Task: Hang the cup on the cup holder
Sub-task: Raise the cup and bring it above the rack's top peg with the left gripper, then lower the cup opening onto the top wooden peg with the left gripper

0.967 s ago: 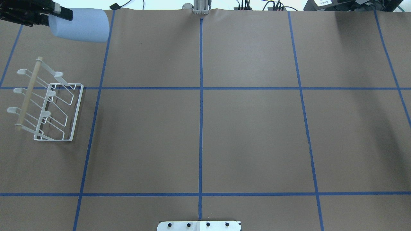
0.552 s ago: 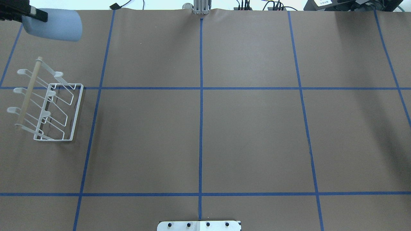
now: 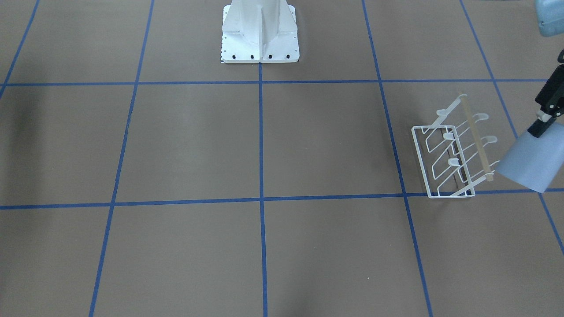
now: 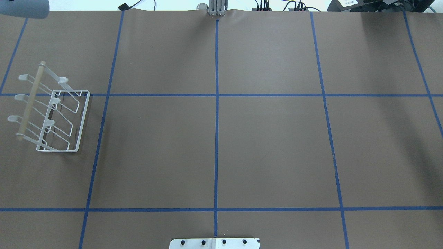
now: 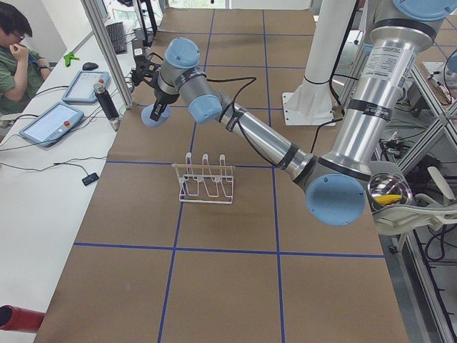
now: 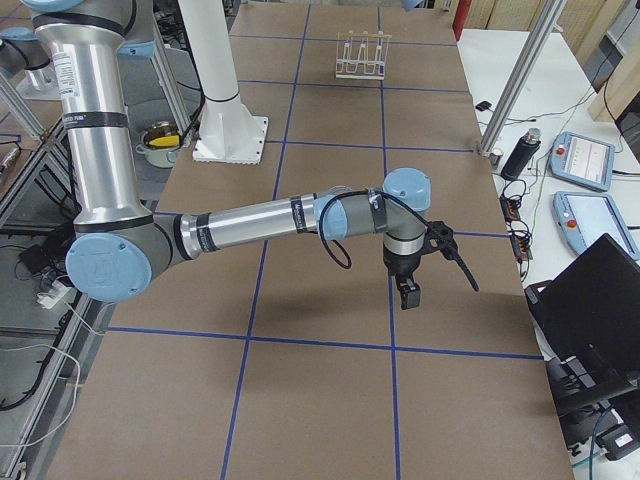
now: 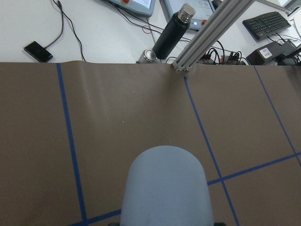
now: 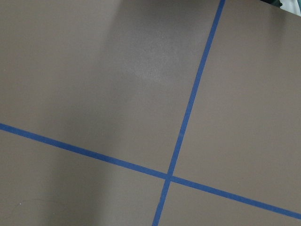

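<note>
The pale blue cup (image 3: 531, 167) is held in the air by my left gripper (image 3: 539, 130), which is shut on it, a black finger pressed on its wall. It hangs beyond the far end of the white wire cup holder (image 3: 454, 158), apart from it. In the overhead view only the cup's edge (image 4: 24, 8) shows at the top left corner, past the holder (image 4: 52, 114). The left wrist view looks along the cup (image 7: 164, 188) toward the table's far edge. My right gripper (image 6: 408, 295) hangs over bare table far from both; I cannot tell if it is open.
A black bottle (image 7: 174, 33) and an aluminium post (image 7: 211, 37) stand at the table's far edge, with a phone (image 7: 35, 51) and cables behind. The robot base (image 3: 260, 35) is mid-table. An operator (image 5: 18, 50) sits beyond the far edge.
My left gripper has carried the cup left and toward the table's far corner, almost out of the overhead view. The cup holder has not moved.
</note>
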`<state>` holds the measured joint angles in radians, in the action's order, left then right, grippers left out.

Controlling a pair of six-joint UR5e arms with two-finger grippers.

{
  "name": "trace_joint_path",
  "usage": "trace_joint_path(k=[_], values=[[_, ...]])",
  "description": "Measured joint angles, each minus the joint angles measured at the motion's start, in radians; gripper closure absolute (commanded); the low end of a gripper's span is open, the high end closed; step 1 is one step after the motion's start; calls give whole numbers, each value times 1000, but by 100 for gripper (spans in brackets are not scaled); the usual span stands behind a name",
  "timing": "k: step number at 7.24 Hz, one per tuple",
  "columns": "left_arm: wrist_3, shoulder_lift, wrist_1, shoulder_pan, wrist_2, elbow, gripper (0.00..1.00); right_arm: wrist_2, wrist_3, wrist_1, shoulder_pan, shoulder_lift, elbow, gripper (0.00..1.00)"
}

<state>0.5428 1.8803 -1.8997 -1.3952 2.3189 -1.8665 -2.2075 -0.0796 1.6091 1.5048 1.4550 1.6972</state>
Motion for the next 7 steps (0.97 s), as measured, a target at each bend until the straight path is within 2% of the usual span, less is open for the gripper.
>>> trace_joint_path(k=[2, 4, 7], values=[[-81, 4, 205, 30, -29, -38, 100, -7, 7, 51, 0, 0, 14, 0], [-93, 32, 400, 113, -33, -81, 100, -11, 12, 96, 0, 0, 25, 0], [-99, 68, 549, 202, -52, -97, 100, -16, 18, 107, 0, 5, 28, 0]])
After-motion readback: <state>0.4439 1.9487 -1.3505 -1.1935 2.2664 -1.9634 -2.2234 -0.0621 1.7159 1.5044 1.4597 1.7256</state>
